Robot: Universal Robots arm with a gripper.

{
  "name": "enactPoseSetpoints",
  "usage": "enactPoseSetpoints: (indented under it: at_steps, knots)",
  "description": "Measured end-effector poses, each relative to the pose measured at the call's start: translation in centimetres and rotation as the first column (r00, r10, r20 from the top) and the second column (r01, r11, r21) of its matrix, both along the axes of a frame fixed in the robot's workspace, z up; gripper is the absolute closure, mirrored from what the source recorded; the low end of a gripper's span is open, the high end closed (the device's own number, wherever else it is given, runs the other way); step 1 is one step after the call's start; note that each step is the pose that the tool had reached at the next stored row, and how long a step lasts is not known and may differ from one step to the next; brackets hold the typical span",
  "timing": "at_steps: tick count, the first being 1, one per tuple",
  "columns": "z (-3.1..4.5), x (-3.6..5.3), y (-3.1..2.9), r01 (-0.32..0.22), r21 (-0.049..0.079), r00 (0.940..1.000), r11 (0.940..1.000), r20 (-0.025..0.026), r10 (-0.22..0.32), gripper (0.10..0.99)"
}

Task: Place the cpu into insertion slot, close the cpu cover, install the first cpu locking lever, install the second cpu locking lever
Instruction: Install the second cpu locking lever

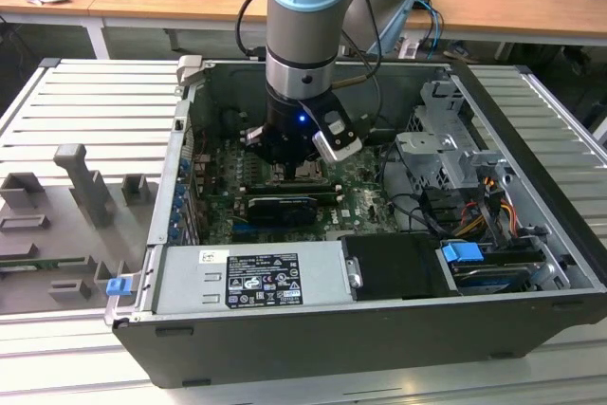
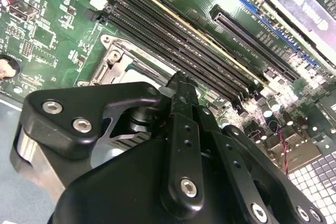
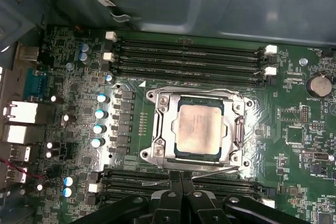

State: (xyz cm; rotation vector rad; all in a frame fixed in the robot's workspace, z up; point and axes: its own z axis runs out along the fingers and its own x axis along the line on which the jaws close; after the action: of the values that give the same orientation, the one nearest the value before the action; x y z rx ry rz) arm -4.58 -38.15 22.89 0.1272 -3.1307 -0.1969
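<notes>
At the centre of the exterior view, the arm reaches down into the open computer case (image 1: 531,234), its gripper (image 1: 296,160) low over the motherboard (image 1: 365,201) with little free room between the case walls. In the first wrist view, the cpu (image 3: 198,129) lies seated in the insertion slot (image 3: 157,153), framed by the closed cpu cover (image 3: 164,109); the fingers (image 3: 181,182), pressed together, touch a thin locking lever (image 3: 210,172) along the socket's lower edge. In the second wrist view, memory slots (image 2: 178,40) run diagonally beyond the gripper.
</notes>
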Motion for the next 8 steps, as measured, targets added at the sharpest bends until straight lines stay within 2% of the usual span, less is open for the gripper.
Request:
enactPoseSetpoints:
  at_steps: [8]
  knots:
    - [-0.32, -0.02, -0.09, 0.0, 0.003, 1.0, 1.0, 0.0, 0.0, 0.98]
